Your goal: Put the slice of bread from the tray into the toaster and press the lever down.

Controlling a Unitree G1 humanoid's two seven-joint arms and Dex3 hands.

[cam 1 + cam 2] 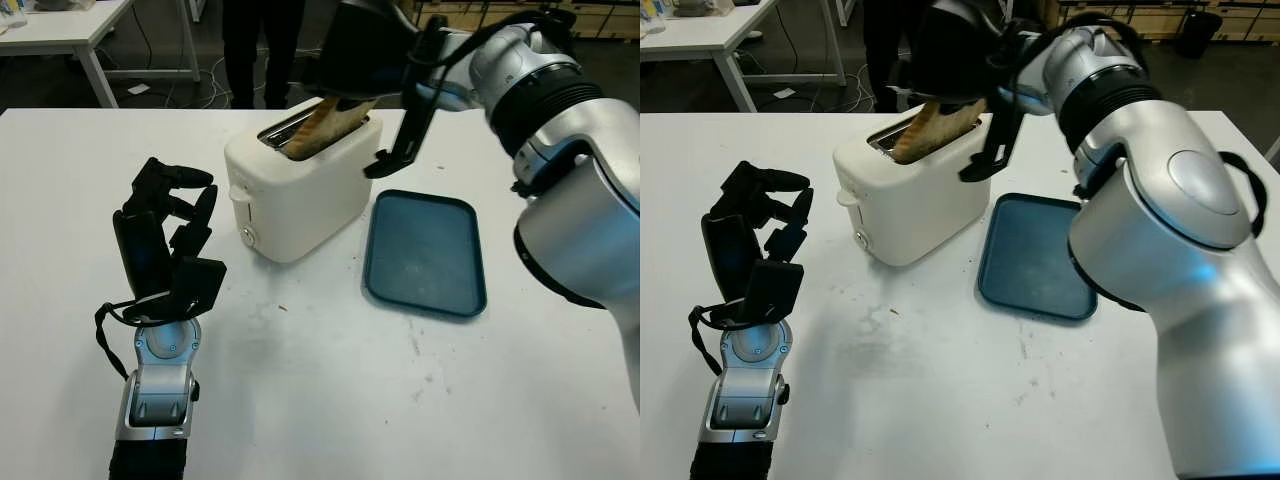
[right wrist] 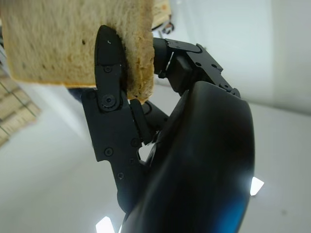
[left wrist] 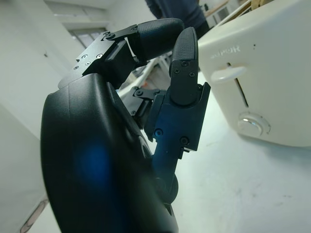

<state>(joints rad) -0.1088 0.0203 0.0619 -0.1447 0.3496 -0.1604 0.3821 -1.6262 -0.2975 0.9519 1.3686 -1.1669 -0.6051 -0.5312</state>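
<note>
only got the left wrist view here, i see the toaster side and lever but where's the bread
Observer: The bread is held by the right hand, tilted, its lower end in the toaster slot.
Operator: tray cleared then
Observer: Yes, the tray beside the toaster holds nothing.
Operator: left hand near the lever
Observer: No, the left hand is upright over the table, apart from the toaster, fingers curled, holding nothing.

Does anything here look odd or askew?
The bread leans at a slant, partly in the toaster slot, with the right hand gripping it. The tray sits bare. The left hand idles beside the toaster.
</note>
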